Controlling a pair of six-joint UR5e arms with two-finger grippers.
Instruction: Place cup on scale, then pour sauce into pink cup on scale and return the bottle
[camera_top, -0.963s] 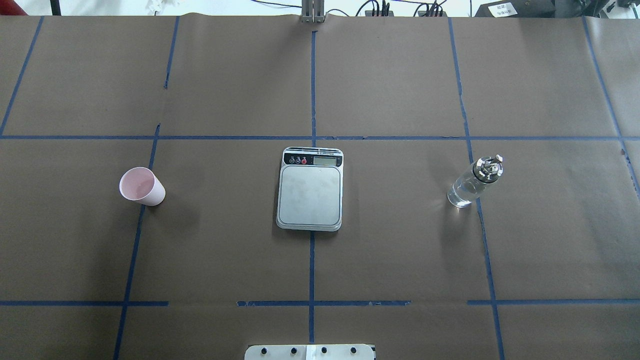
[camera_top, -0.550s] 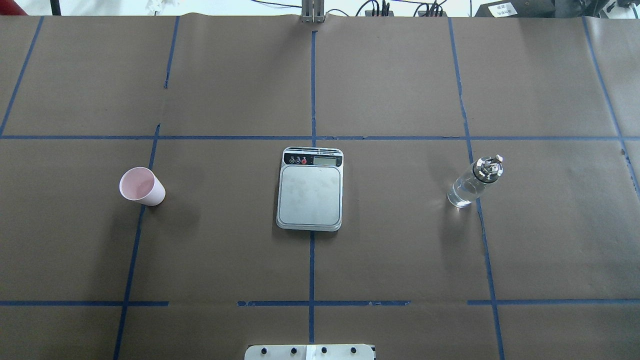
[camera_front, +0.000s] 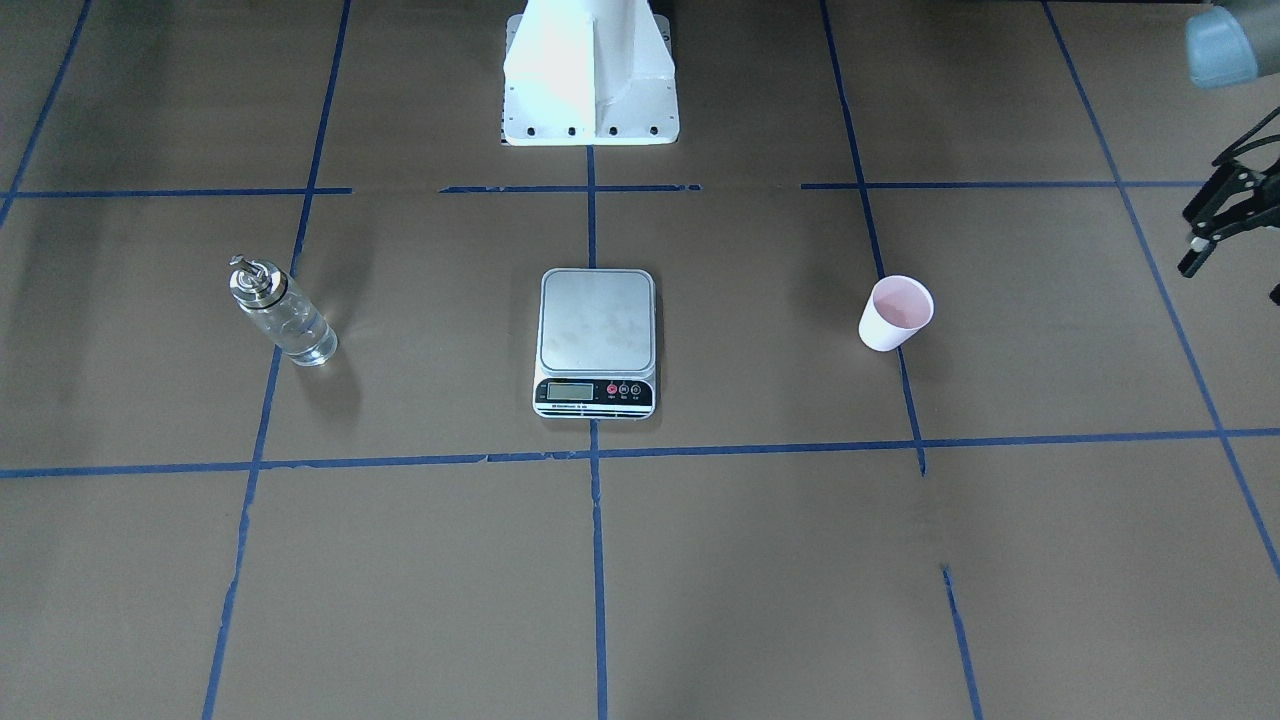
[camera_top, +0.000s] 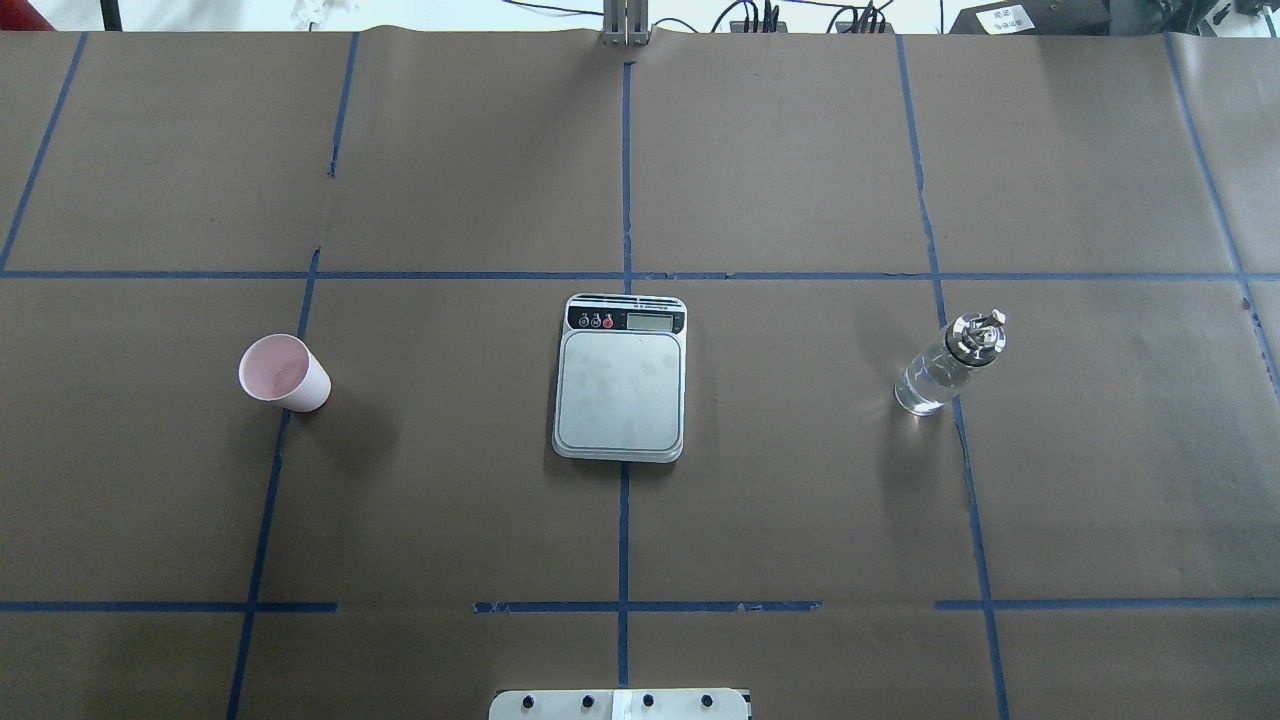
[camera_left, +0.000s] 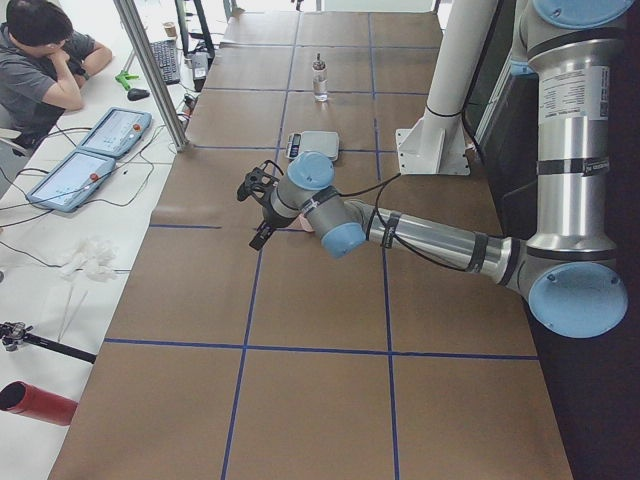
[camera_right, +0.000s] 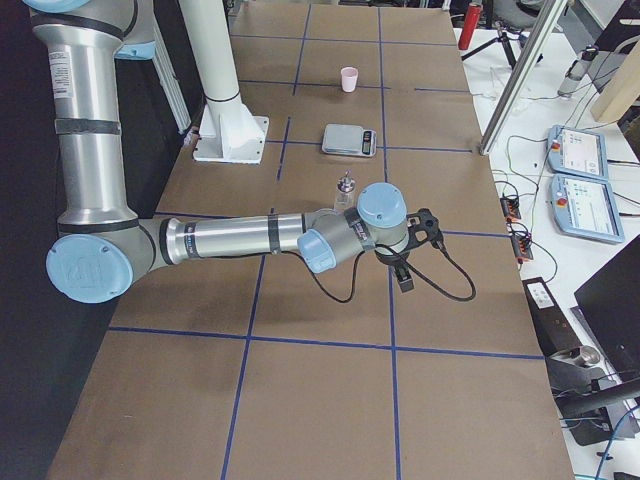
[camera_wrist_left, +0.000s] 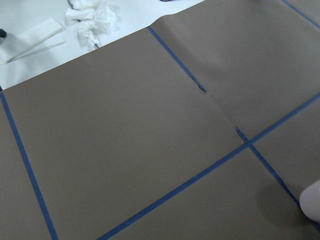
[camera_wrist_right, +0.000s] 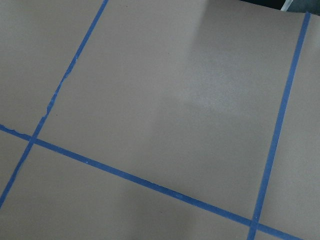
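Observation:
The pale pink cup (camera_top: 283, 373) stands upright on the brown table, well left of the scale (camera_top: 621, 390), whose silver platform is bare. The clear glass bottle (camera_top: 945, 365) with the metal cap stands upright to the scale's right, with clear sauce inside. In the front-facing view my left gripper (camera_front: 1232, 272) hangs open and empty at the right edge, outboard of the cup (camera_front: 896, 313). The left wrist view catches only the cup's edge (camera_wrist_left: 312, 205). My right gripper (camera_right: 420, 255) shows only in the exterior right view, near the bottle (camera_right: 346, 190); it is open.
The white robot base (camera_front: 588, 100) stands at the table's near middle edge. Blue tape lines grid the brown paper. A person (camera_left: 40, 60) sits at a side table with tablets (camera_left: 95, 160). A metal post (camera_left: 155, 70) rises beside the table.

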